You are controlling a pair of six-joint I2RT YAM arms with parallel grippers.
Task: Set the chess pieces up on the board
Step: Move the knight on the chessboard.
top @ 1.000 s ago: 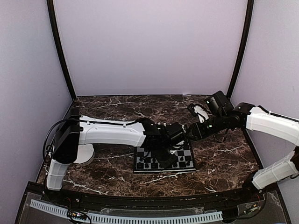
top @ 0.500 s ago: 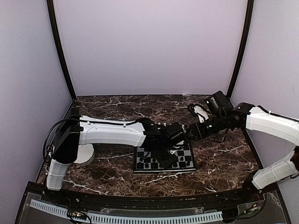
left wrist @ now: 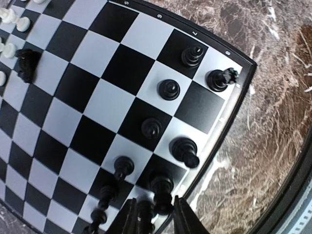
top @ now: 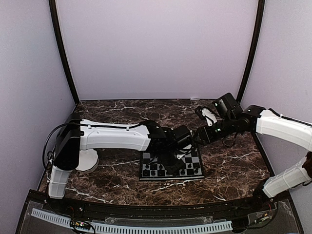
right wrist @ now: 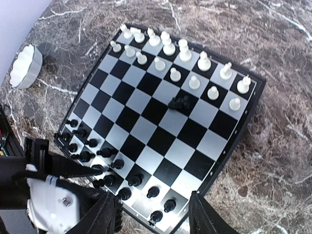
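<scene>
1. The board [right wrist: 161, 139] lies flat on the tabletop, under both grippers. The right gripper [right wrist: 152, 214] hangs above it and looks down over nearly all its squares.
2. The white pieces [right wrist: 168, 48] stand upright in two rows along the board edge farthest ahead of the right gripper.
3. The black pieces [left wrist: 169, 89] line the opposite edge, the one closest to that gripper's fingers and right under the left gripper [left wrist: 155, 214].
4. One toppled black piece [right wrist: 180, 103] lies on its side in mid-board, apart from the other black ones. It is just short of the white pawn row and well ahead of both grippers.
5. The left gripper sits low over the black back row with its fingers [left wrist: 127, 219] parted a little. A black piece stands in the narrow gap, closer to one finger. Whether either finger touches it cannot be told.
6. The right gripper's fingers [right wrist: 105, 214] are spread wide with nothing held between them, only the board below.
7. From the right wrist, the left gripper shows just beside and to the left of the right gripper's fingers, reaching in over the black rows.
8. Dark veined marble tabletop [right wrist: 278, 146] surrounds the board on every side.
9. A white scalloped bowl [right wrist: 23, 66] sits on the marble far off to the left of the right gripper, well apart from the board.
</scene>
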